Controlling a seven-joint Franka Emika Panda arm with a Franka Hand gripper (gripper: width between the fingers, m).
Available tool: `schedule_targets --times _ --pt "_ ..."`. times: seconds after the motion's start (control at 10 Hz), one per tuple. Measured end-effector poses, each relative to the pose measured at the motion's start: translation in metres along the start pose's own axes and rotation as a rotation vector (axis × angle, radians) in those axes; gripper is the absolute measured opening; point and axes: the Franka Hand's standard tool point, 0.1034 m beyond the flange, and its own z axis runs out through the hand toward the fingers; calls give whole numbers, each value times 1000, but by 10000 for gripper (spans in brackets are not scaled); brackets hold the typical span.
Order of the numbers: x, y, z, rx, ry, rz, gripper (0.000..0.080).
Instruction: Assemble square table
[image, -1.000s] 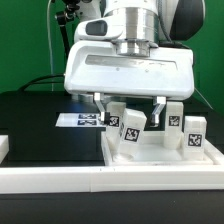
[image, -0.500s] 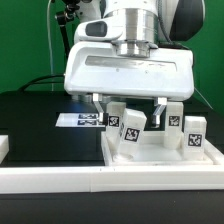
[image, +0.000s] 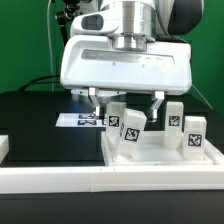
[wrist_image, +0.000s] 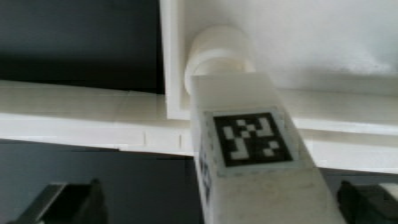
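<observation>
Hand: fully open, empty, fingers either side of one leg without gripping. Legs: four, three upright and one leaning, tagged, on the slab. Slab: on the black desk, toward the exterior view's right.

**Count of what shows**

The exterior view shows one gripper, its two fingers spread apart. Below it stand four tagged white legs, the leaning one showing two black-white tags, the others one each. They stand on one white square slab. One marker board lies on the one black table, and one long white rail runs along the front. The wrist view shows one leg with two tags.
</observation>
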Motion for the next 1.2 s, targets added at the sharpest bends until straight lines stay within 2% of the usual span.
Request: schedule_targets --times 0.2,0.3,0.4,0.5,0.7,1.0,1.2 --pt "0 2 1 -2 -2 3 648" --pt "-6 -3 4 23 -68 17 648" --pt "-7 -10 5 54 -155 35 648" --pt "-5 -12 5 73 -235 34 648" --pt "-1 -11 7 92 -298 34 648" --pt "1 -6 8 87 -290 39 648" --pt "5 -7 7 74 -286 1 648"
